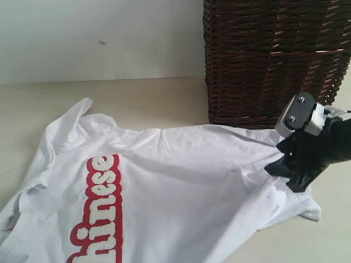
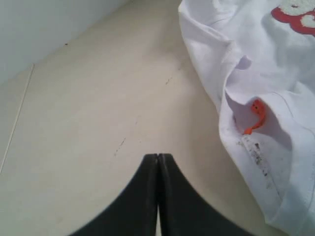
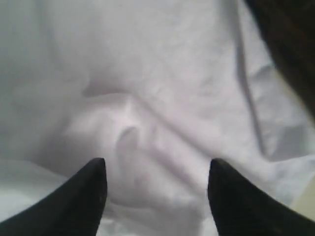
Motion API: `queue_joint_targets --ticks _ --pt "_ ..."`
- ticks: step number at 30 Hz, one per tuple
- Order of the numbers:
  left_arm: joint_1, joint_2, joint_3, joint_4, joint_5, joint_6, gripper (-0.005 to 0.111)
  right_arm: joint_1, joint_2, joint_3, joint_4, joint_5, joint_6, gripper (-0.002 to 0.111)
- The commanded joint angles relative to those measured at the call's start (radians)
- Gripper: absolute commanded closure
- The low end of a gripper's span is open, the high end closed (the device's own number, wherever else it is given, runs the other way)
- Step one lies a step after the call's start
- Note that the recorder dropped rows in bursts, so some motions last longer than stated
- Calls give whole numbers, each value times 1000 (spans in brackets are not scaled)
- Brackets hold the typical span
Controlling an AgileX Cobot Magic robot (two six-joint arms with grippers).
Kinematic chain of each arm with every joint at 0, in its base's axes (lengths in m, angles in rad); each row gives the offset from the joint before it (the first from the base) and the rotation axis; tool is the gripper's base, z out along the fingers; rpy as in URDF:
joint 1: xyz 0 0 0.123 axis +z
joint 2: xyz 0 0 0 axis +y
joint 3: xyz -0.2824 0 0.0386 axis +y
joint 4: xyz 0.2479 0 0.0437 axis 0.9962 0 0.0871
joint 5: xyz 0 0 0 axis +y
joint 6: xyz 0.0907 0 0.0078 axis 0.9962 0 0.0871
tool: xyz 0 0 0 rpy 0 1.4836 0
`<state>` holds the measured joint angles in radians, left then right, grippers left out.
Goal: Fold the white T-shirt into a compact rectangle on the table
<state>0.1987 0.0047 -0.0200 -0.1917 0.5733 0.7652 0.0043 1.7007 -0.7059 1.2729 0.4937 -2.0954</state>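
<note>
Table (image 1: pixel 153 104), pale cream, carries the white T-shirt (image 1: pixel 192 181), which lies spread, wrinkled and unfolded, with its red-outlined lettering up. Dark wicker basket (image 1: pixel 269 60) stands just behind the T-shirt's far edge. Right gripper (image 1: pixel 284 176) hangs over the T-shirt's right end, its 2 fingers apart and released above crumpled cloth. Left gripper (image 2: pixel 157 157) is clenched, grasping nothing, over bare table beside the T-shirt's edge. Small orange tag (image 2: pixel 257 115) sits in a T-shirt fold.

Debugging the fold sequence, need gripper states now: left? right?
Left gripper: closed, holding nothing.
Right gripper: open, over the white T-shirt.
</note>
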Motion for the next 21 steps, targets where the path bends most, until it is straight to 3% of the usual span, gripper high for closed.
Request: queue_joint_targets --ticks 1,3,7,9,14,21 --pt "1 -5 5 -3 -11 -2 107 -4 -130 -49 -11 32 -11 49" --pt "1 -5 5 -3 -11 -2 107 -4 -170 -59 -129 90 18 50" --pt "1 -5 5 -3 -11 -2 107 -4 -165 -59 -608 405 89 53" --pt "1 -5 5 -3 -11 -2 107 -4 -135 -48 -751 485 131 55" --pt "1 -5 5 -3 -11 -2 107 -4 -60 -8 -780 243 149 59" --pt "1 -5 5 -3 -11 -2 107 -4 36 -8 -802 156 146 60"
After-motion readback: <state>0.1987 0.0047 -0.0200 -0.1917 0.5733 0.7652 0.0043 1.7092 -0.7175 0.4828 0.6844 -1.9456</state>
